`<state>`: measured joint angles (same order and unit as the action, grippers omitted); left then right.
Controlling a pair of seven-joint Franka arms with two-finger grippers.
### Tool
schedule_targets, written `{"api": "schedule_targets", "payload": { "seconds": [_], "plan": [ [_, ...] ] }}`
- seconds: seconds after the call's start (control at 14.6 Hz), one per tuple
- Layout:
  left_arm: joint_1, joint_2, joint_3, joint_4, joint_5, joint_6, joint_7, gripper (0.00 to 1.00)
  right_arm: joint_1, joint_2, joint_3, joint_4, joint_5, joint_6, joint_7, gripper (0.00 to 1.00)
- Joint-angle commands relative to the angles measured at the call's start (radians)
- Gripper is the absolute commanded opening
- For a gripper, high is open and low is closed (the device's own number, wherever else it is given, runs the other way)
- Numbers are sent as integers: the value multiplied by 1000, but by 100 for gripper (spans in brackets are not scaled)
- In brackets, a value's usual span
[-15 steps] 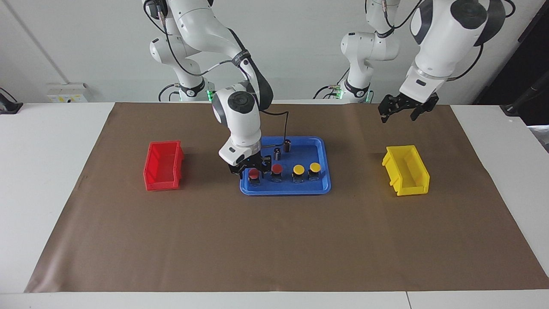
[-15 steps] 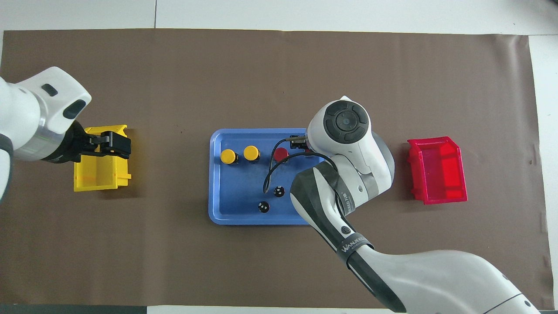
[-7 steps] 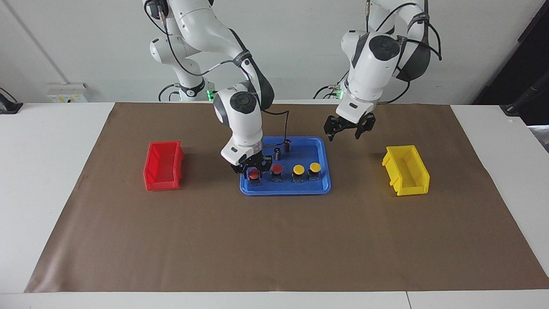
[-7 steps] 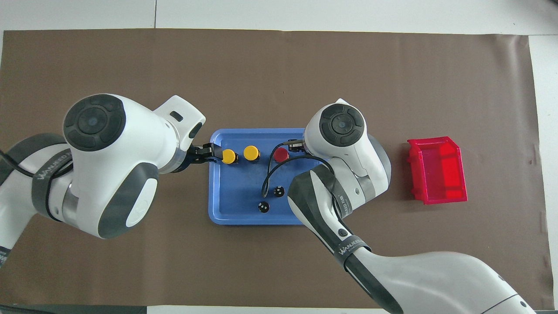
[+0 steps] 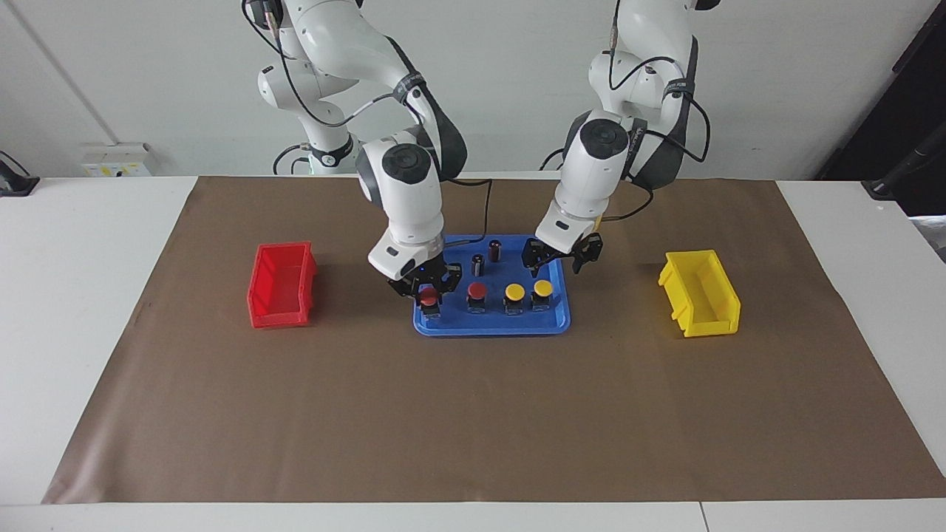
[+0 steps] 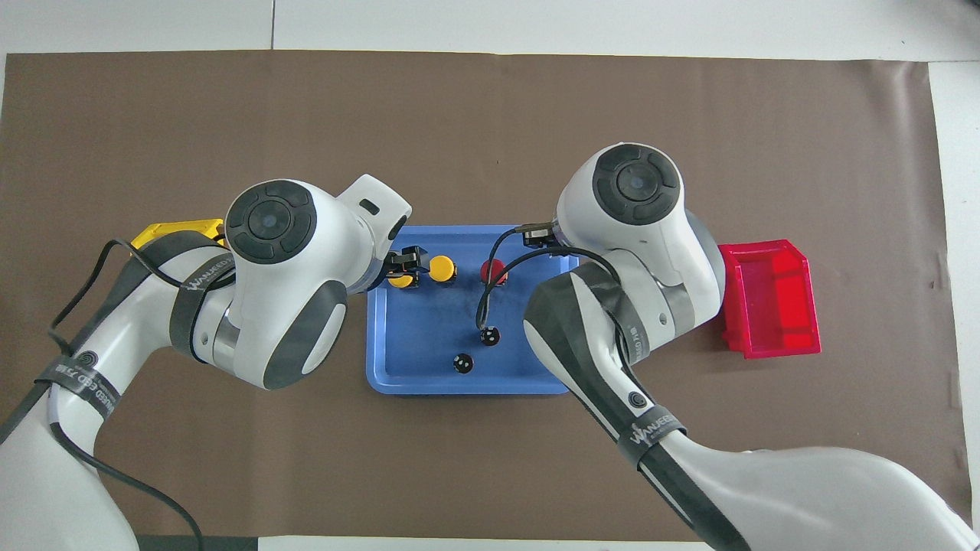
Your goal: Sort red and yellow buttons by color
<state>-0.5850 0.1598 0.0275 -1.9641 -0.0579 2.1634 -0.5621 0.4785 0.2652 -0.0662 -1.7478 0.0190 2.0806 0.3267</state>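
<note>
My right gripper [image 5: 429, 288] is shut on a red button [image 5: 428, 298] at the blue tray's [image 5: 488, 329] end toward the red bin; in the overhead view the right arm hides that button. A second red button [image 5: 477, 290] [image 6: 492, 270] and two yellow buttons [image 5: 514, 293] [image 5: 543, 287] stand in a row beside it. The left gripper [image 5: 558, 258] [image 6: 404, 264] hangs open just above the yellow button [image 6: 400, 280] at the row's end toward the yellow bin, not touching it. The other yellow button [image 6: 442, 268] stands uncovered.
Two dark cylinders [image 5: 478, 264] [image 5: 495, 250] stand in the tray nearer the robots. A red bin [image 5: 281, 284] [image 6: 769, 298] sits toward the right arm's end of the brown mat, a yellow bin [image 5: 698, 292] [image 6: 180, 228] toward the left arm's end.
The right gripper closed on the red button and shifted it slightly toward the red bin. The left arm swung from above the yellow bin down to the tray, over the end yellow button.
</note>
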Motion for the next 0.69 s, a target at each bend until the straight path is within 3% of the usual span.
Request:
{"api": "schedule_targets", "payload": {
  "seconds": [0.0,0.14,0.27,0.41,0.62],
  "plan": [
    [-16,10,15,-33,-13,62,-9,89,-118,-139,5,-28,15,-126,-171,32],
    [-18,20,15,-56,-13,99,-10,86,-237,-200,6,-77,15,-207,-279,32],
    [-21,29,15,-65,-13,115,-18,81,-338,-256,6,-175,16,-206,-383,32],
    [-21,35,15,-65,-13,116,-24,75,-411,-296,6,-275,16,-166,-458,32],
    [-35,52,15,-65,-13,131,-56,75,-472,-351,5,-435,15,-16,-523,32]
  ]
}}
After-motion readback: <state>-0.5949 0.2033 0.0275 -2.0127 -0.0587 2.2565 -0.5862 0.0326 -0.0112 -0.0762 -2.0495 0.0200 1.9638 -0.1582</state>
